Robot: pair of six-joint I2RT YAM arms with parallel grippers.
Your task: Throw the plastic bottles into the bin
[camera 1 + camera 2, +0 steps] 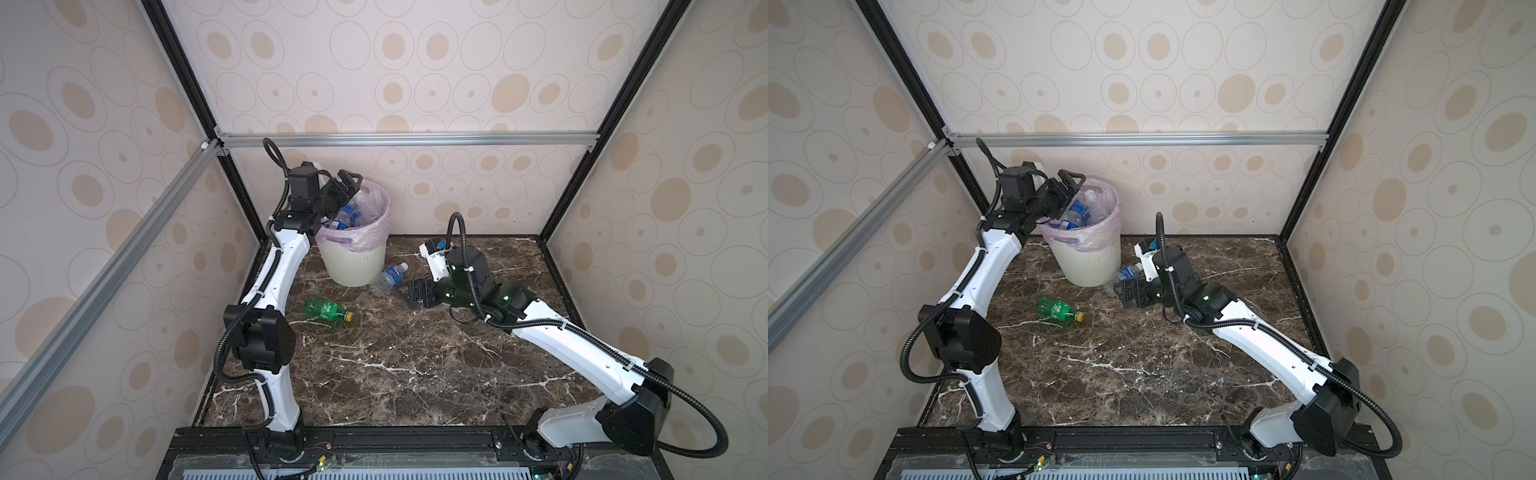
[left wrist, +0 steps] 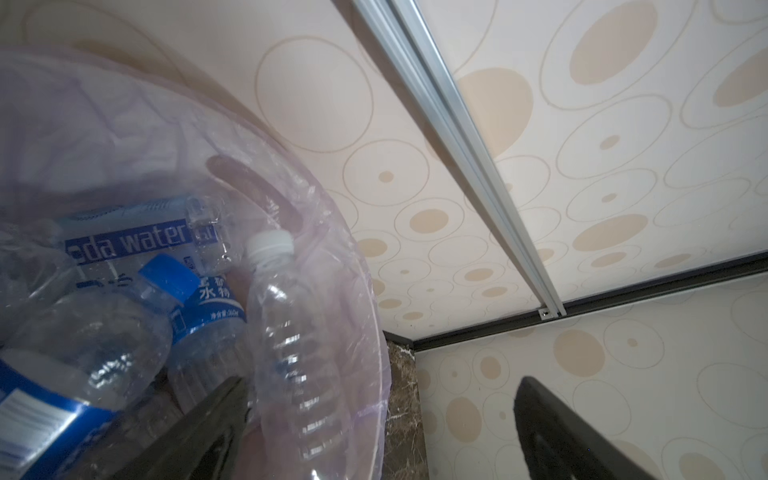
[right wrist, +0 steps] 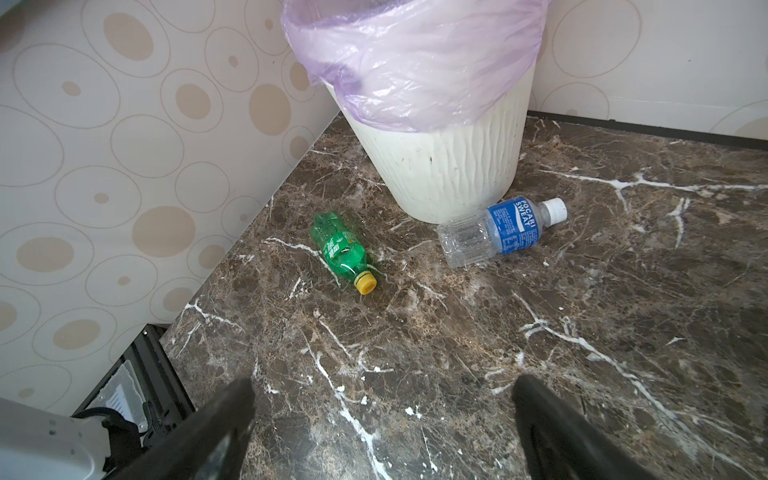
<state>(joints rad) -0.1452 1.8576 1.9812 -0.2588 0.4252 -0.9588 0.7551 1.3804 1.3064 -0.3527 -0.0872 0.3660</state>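
**A:** The right end effector: what state is it in?

**B:** Its jaws are spread wide with nothing between them. It hangs low over the dark marble desk, close to the centre in both top views.

**A:** Which bottles are loose on the desk?

**B:** Two. A green bottle with a yellow cap lies on its side left of centre, apart from the bin. A clear bottle with a blue label and white cap lies on its side near the middle. It is between the right end effector and the foot of the bin. I can't tell if it touches the bin.

**A:** And the bin?

**B:** It is above centre and a little to the left, close to the back wall. It is white and ribbed, with a pink bag folded over the rim. The bottles in the bin are clear with blue labels, piled close to the top.

**A:** And the left end effector?

**B:** It is farthest back, over the bin's left rim, with its jaws wide apart and gripping nothing. The left wrist view shows a white-capped bottle inside the bag, close below it.
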